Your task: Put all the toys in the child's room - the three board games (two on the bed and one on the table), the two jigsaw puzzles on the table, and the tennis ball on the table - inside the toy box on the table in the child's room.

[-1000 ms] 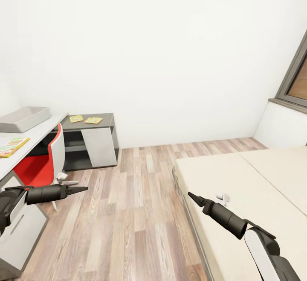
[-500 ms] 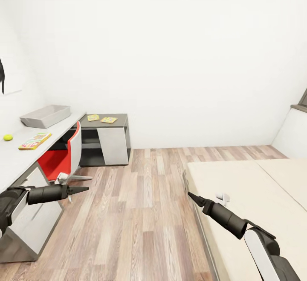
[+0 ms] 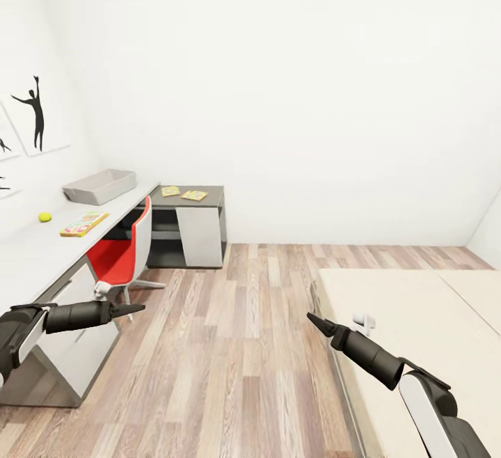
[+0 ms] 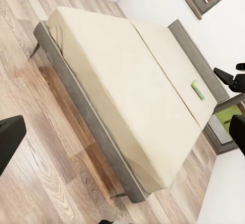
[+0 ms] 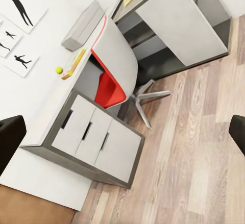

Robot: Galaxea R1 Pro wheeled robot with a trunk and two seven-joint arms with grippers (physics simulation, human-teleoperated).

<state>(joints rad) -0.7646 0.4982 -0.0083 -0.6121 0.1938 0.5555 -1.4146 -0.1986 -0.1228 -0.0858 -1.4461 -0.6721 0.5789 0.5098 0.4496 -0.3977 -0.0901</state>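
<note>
**Q:** What does the room look like from the robot's head?

**A:** White walls and a wood plank floor [image 3: 229, 346]. Along the left wall runs a pale grey tabletop [image 3: 42, 253]. The bed [image 3: 417, 319], with its beige mattress, lies at the right.

**Q:** Where are the toys?

**A:** At the far end of the tabletop sits the grey toy box [image 3: 99, 186]. Nearer the robot and well apart from it, a tennis ball [image 3: 44, 217] rests on the tabletop, with a colourful flat board game [image 3: 84, 223] just beside it. Two jigsaw puzzles [image 3: 184, 193] lie side by side on the lower dark section of the table [image 3: 209, 197] against the far wall. In the left wrist view, a thin green-edged box [image 4: 198, 90] lies on the mattress near the grey headboard [image 4: 196, 60].

**Q:** Anything else nearby?

**A:** A red and white chair [image 3: 125, 253] is tucked under the tabletop, and black silhouette pictures [image 3: 35, 113] hang on the left wall.

**Q:** What are the arms doing?

**A:** Both reach forward over the floor, holding nothing. The left gripper [image 3: 132, 309] is open with its fingers wide apart. The right gripper [image 3: 313, 321] is open too, near the bed's edge. In each wrist view, dark finger shapes sit at opposite picture edges, so I can tell that both stand wide open.
</note>
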